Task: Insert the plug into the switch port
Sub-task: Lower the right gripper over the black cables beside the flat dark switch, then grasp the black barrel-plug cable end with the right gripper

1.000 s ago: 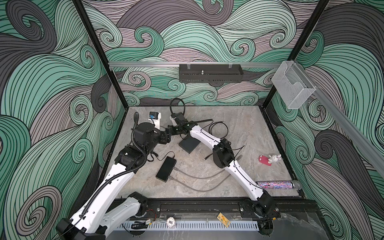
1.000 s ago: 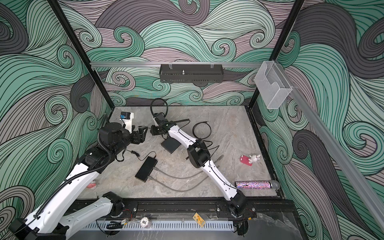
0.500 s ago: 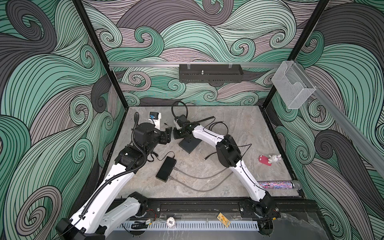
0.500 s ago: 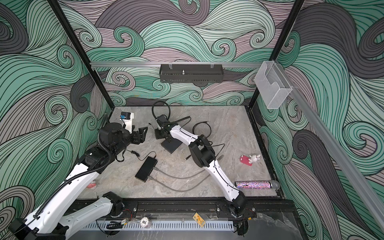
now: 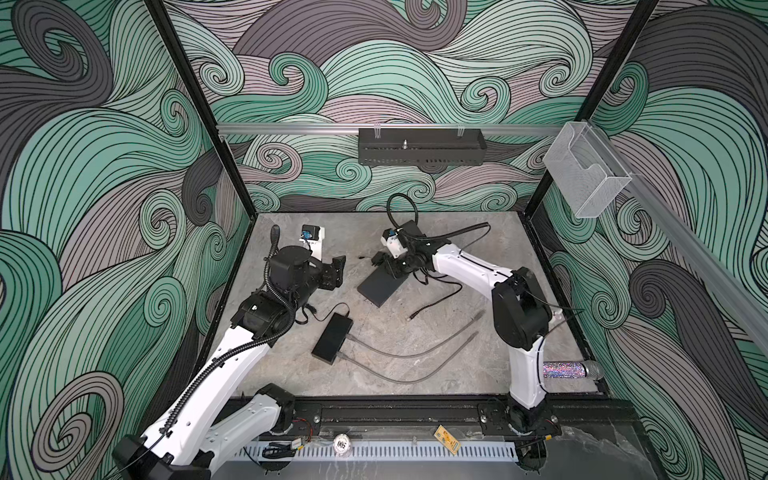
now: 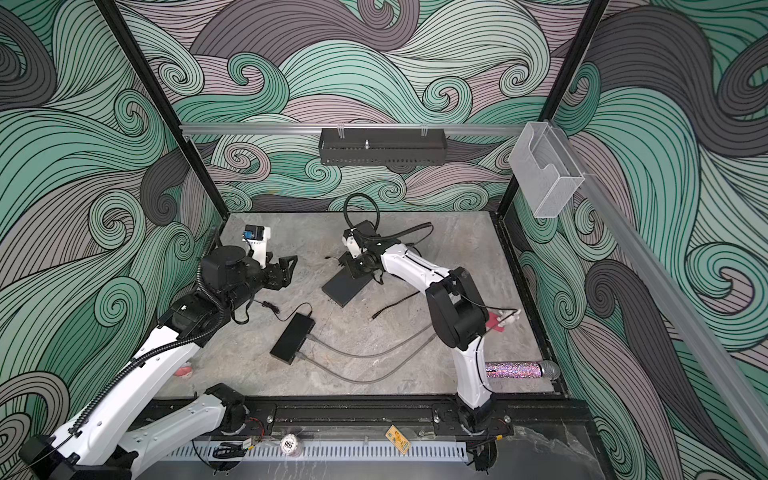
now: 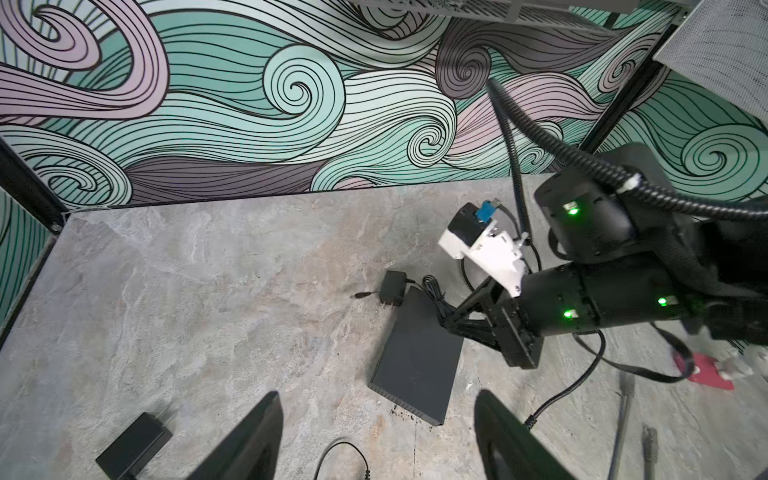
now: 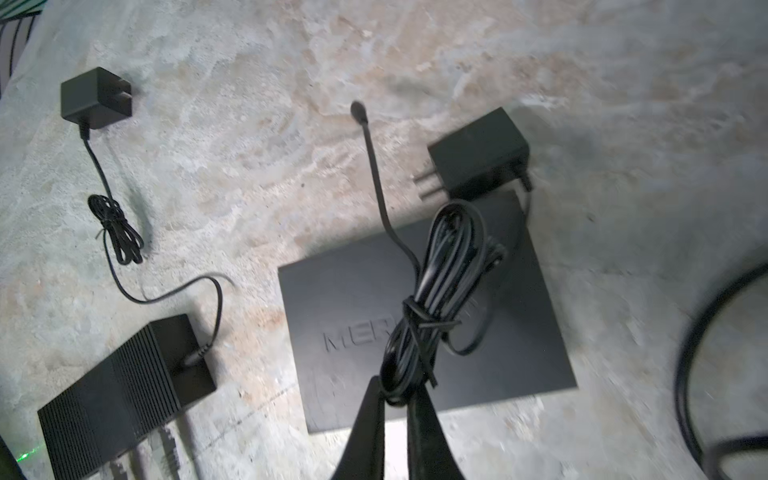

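Note:
A flat black switch lies mid-table. My right gripper stands over its far end, shut on the tied cord bundle of a black power adapter. The cord's barrel plug sticks out free past the switch's edge. The switch port is not visible. My left gripper hovers open and empty, left of the switch.
A smaller black switch lies nearer the front with two grey cables and a power cord plugged in; its adapter lies apart. A loose black cable, a glitter microphone and a red item lie to the right.
My right gripper has closed on the cord bundle and shifted to the right over the switch's far end. The left arm has hardly moved.

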Robot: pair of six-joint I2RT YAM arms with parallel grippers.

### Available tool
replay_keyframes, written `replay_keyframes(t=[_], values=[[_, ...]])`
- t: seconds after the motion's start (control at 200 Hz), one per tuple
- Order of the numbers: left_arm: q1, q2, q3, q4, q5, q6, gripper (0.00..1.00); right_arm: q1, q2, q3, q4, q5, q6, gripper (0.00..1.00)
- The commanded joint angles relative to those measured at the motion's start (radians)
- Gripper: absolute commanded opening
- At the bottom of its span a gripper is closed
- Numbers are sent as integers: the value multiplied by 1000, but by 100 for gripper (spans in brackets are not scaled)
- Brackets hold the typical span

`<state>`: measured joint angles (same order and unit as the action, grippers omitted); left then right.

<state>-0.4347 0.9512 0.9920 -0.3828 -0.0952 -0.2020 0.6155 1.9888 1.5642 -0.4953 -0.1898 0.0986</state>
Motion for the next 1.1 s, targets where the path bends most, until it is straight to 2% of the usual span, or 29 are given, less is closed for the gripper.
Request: replay_keyframes(t=[0.0, 0.26, 0.345, 0.41, 0.465, 0.515, 0.565, 0.655, 0.761, 0.976, 1.096], values=[[9, 16, -6, 20, 52, -4, 74, -18, -83, -111, 10, 22, -25, 13], [14, 46, -12, 31, 109, -8, 74, -36, -225, -280, 5, 70, -24, 23], [16, 51, -9, 28, 112, -10, 74, -40, -237, -294, -1, 85, -32, 31], [17, 50, -10, 29, 112, -10, 74, -39, -237, -283, 0, 46, -47, 35], [18, 49, -9, 28, 111, -10, 74, -31, -227, -260, -1, -32, -74, 36], [21, 47, -8, 26, 102, -11, 74, -11, -204, -220, -12, -117, -116, 40], [24, 43, -6, 17, 71, -17, 74, 22, -158, -158, -60, -143, -164, 40], [55, 41, 12, -25, -29, -70, 74, 88, -62, -35, -146, -118, -252, 41], [105, 2, 13, -30, -96, -120, 74, 137, 22, 57, -149, -92, -314, 40], [114, -24, 30, -49, -83, -106, 75, 160, 260, 365, -277, -122, -438, 40], [115, -36, 33, -54, -88, -96, 75, 163, 391, 549, -362, -127, -464, 45]])
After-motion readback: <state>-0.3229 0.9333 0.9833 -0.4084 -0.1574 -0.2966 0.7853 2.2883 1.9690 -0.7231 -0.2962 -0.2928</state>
